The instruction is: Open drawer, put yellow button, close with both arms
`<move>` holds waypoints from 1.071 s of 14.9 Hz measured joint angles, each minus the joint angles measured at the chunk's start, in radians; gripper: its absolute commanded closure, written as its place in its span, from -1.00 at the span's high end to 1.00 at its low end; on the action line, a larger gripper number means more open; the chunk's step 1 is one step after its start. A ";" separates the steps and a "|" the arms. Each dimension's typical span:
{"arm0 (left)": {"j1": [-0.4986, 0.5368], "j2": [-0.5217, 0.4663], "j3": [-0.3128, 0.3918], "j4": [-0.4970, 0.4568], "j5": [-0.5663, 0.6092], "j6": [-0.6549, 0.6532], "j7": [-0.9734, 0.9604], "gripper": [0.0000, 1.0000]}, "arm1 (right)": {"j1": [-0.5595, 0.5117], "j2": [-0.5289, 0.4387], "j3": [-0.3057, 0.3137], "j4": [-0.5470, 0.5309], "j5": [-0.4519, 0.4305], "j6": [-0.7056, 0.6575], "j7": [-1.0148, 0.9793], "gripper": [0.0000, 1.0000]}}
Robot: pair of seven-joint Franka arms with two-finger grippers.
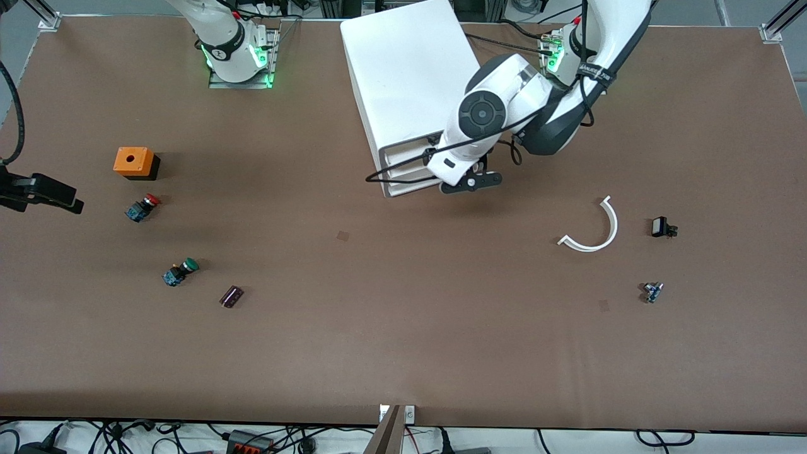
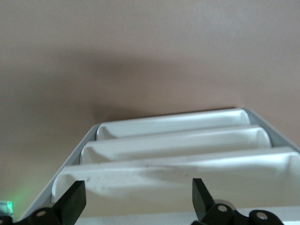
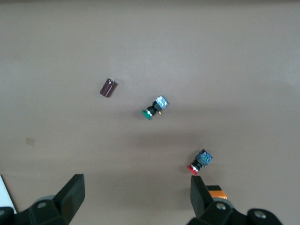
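Observation:
The white cabinet (image 1: 410, 69) stands at the robots' edge of the table, its three drawers facing the front camera. The top drawer (image 1: 403, 153) also shows in the left wrist view (image 2: 178, 180), just under the fingers. My left gripper (image 1: 470, 183) (image 2: 136, 201) is open and empty, right in front of the top drawer's front. My right gripper (image 1: 69, 203) (image 3: 136, 194) is open and empty, high over the table at the right arm's end, above the red button (image 3: 199, 163) and the green button (image 3: 153, 108). The yellow button is out of view.
An orange box (image 1: 133, 162), the red button (image 1: 144, 207), the green button (image 1: 181, 272) and a small purple cylinder (image 1: 231, 296) lie toward the right arm's end. A white curved strip (image 1: 592, 230), a black part (image 1: 662, 227) and a small blue part (image 1: 652, 291) lie toward the left arm's end.

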 measured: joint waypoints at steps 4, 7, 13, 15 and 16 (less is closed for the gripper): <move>0.000 0.000 -0.009 0.000 0.000 -0.033 -0.002 1.00 | -0.003 -0.021 0.000 -0.024 -0.003 -0.002 0.000 1.00; 0.001 -0.001 -0.015 0.000 0.004 -0.034 -0.004 1.00 | 0.005 -0.033 -0.005 -0.032 -0.003 -0.004 0.000 1.00; 0.069 -0.021 -0.016 0.064 0.004 -0.043 0.011 1.00 | 0.035 -0.118 -0.008 -0.153 -0.045 0.010 0.000 1.00; 0.124 -0.029 -0.016 0.112 0.007 -0.082 0.057 1.00 | 0.034 -0.163 -0.010 -0.233 -0.045 0.045 0.000 1.00; 0.155 -0.030 -0.016 0.142 0.028 -0.116 0.086 1.00 | 0.034 -0.189 -0.012 -0.277 -0.045 0.059 0.000 1.00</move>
